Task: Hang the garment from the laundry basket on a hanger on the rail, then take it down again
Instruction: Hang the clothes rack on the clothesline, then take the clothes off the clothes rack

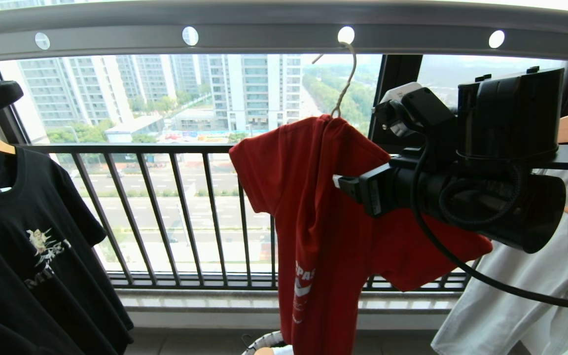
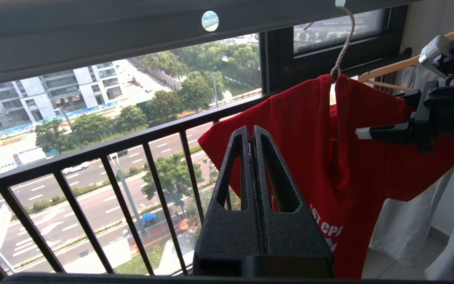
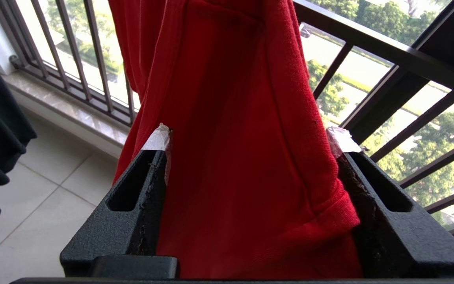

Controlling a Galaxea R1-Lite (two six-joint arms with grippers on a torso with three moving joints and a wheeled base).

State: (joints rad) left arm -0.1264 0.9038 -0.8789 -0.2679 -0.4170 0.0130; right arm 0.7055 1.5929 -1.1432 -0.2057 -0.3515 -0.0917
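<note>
Since the red T-shirt (image 1: 323, 217) hangs on the thin white wire hanger (image 1: 345, 81) in the upper middle of the head view, with the hook caught in a round hole of the grey rail (image 1: 274, 37) along the top edge, you can judge the hanging half of the task done. Taking it down is what remains. Only a sliver of the laundry basket (image 1: 264, 342) shows at the bottom edge, below the shirt.

Your right gripper (image 3: 250, 138) reaches in from the right of the head view with its jaws spread wide on either side of a fold of the red cloth; the fabric runs between them, but they are not clamped on it. Your left gripper (image 2: 253, 134) sits low in the middle of its own view, pressed fully closed on nothing, apart from the shirt.

Count: one red shirt, one wire hanger, one rail with four holes showing in the head view, one black T-shirt (image 1: 32, 256) at the left, one white garment (image 1: 520, 305) at lower right, and wooden hanger ends at both side edges.
</note>
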